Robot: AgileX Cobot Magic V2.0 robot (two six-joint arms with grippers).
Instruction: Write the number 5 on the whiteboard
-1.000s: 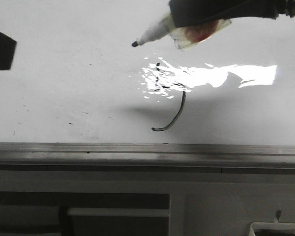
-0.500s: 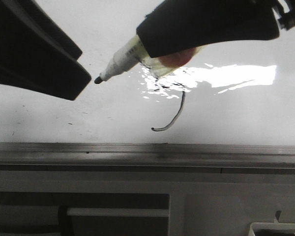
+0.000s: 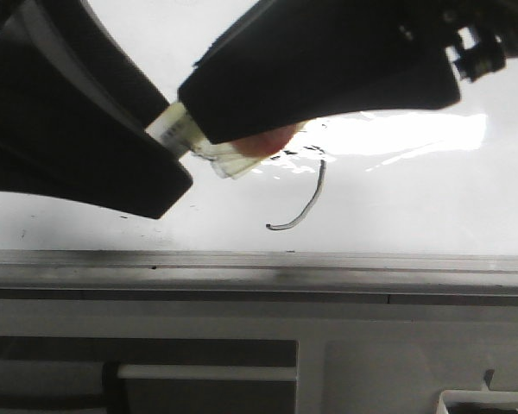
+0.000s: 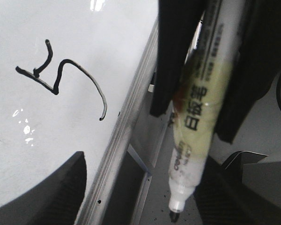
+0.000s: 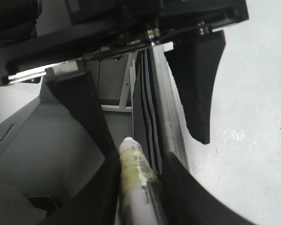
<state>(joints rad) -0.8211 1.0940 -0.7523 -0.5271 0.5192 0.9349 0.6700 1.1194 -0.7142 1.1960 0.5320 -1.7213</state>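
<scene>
While glare streaks the whiteboard [image 3: 432, 207] (grey-railed): right tool [image 3: 242, 138] clamping marker [image 4: 196, 122].

A handwritten 5 [image 4: 61, 77] on the whiteboard [image 4: 84, 28]; "白板笔" on the marker [image 4: 199, 117].

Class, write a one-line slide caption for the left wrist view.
Finished number 5 on the whiteboard; uncapped marker held in the right gripper.

Black number 5 [image 4: 61, 77] (hooked tail) on whiteboard [image 4: 61, 154]
</scene>
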